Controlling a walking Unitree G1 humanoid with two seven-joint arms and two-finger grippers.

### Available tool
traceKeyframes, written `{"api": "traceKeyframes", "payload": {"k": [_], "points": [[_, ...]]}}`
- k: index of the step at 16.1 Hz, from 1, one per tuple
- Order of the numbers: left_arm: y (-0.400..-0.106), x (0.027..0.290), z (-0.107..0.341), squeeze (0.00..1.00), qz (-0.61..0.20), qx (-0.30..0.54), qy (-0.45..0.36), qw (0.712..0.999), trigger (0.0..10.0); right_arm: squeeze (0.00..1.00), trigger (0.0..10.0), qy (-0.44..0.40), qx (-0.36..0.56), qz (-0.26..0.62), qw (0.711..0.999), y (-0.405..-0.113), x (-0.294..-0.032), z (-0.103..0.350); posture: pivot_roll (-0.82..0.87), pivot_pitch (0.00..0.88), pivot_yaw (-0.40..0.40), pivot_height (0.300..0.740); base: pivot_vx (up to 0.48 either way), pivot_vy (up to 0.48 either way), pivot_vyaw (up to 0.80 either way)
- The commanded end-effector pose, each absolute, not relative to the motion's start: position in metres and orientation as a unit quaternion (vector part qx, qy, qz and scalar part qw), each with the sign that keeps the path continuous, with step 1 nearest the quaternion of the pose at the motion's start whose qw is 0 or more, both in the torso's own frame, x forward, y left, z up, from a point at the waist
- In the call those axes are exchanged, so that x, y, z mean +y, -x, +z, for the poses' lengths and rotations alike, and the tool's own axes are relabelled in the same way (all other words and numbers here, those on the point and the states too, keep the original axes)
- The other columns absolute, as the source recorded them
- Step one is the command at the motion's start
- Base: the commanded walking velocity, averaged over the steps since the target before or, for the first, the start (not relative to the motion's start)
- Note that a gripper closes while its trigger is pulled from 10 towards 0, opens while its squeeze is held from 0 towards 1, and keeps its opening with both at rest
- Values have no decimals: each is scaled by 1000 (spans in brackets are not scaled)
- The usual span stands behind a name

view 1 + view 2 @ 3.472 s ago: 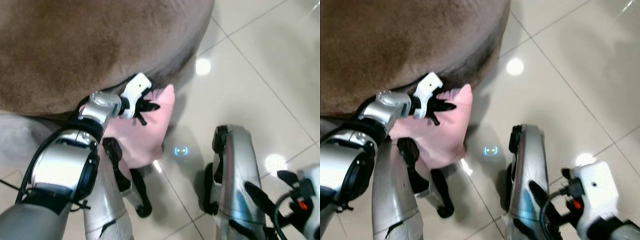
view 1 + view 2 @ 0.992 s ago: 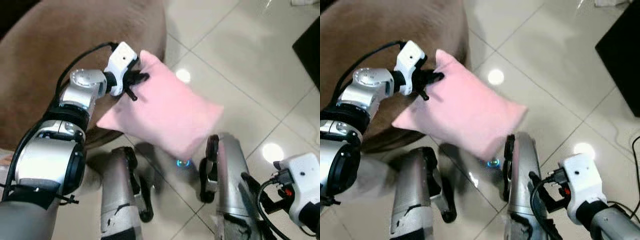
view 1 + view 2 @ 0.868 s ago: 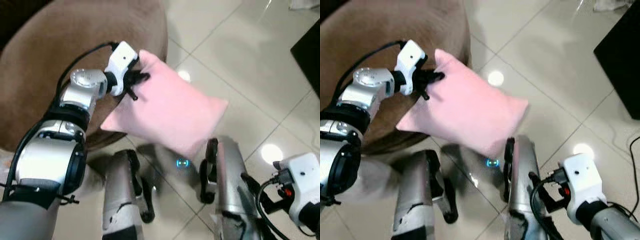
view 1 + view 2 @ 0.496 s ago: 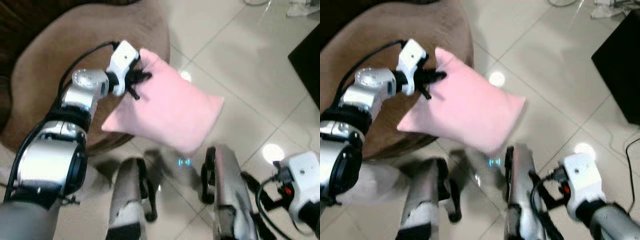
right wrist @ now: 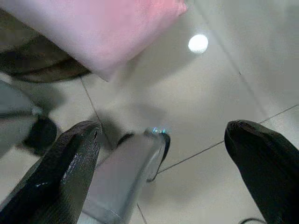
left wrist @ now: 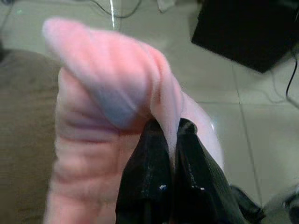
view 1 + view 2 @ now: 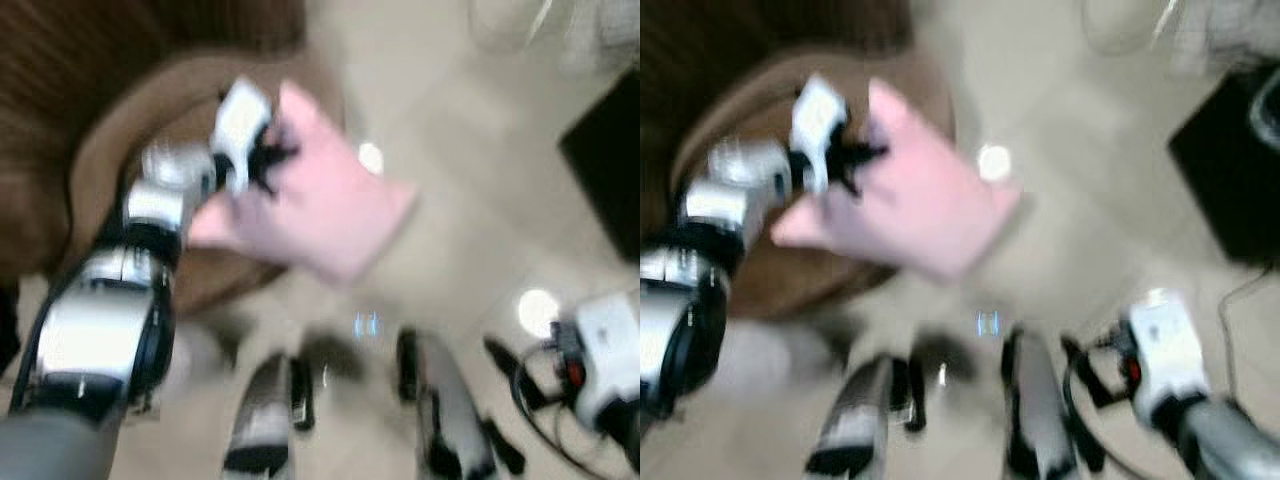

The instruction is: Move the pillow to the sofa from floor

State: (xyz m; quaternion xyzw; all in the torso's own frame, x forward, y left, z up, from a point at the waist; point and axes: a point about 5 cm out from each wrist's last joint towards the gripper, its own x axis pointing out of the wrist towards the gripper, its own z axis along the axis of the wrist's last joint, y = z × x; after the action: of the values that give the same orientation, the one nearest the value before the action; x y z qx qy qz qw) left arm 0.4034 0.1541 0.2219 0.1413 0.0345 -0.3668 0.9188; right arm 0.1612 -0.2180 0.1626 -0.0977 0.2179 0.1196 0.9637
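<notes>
Carry step: your left claw [image 6: 169,135] pinches 1 fold of the pillow [image 7: 320,210], hanging clear of the floor beside the sofa [image 7: 130,150]; next, swing it over the seat, right claw [image 5: 163,149] spread, idle.

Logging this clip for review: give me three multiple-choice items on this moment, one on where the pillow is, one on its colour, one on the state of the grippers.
1. Where is the pillow?
A. flat on the floor
B. held up beside the brown sofa
C. on a black table

2. What colour is the pillow?
A. pink
B. green
C. white

3. How are the grippers?
A. both open
B. both shut on the pillow
C. left gripper shut on the pillow, right gripper open

Key: 1 B, it hangs off the tiled floor; 2 A, pink fabric; 3 C, left fingers pinch a fold, right fingers spread apart.
</notes>
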Motion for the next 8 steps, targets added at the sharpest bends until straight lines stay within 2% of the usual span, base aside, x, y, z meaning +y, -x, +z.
{"api": "traceKeyframes", "payload": {"k": [1,5,8], "points": [[-402,160,217,0,-358,33,-133,924,0,0,10000,90,239,127,958,-158,-215,154,-289,377,111,740,0,0,0],[-400,164,205,0,-330,34,-108,937,0,0,10000,79,234,129,961,-167,-214,148,-268,350,84,740,0,0,0],[-397,169,189,0,-277,26,-64,958,0,0,10000,52,193,101,975,-196,-212,136,-226,290,46,740,0,0,0]]}}
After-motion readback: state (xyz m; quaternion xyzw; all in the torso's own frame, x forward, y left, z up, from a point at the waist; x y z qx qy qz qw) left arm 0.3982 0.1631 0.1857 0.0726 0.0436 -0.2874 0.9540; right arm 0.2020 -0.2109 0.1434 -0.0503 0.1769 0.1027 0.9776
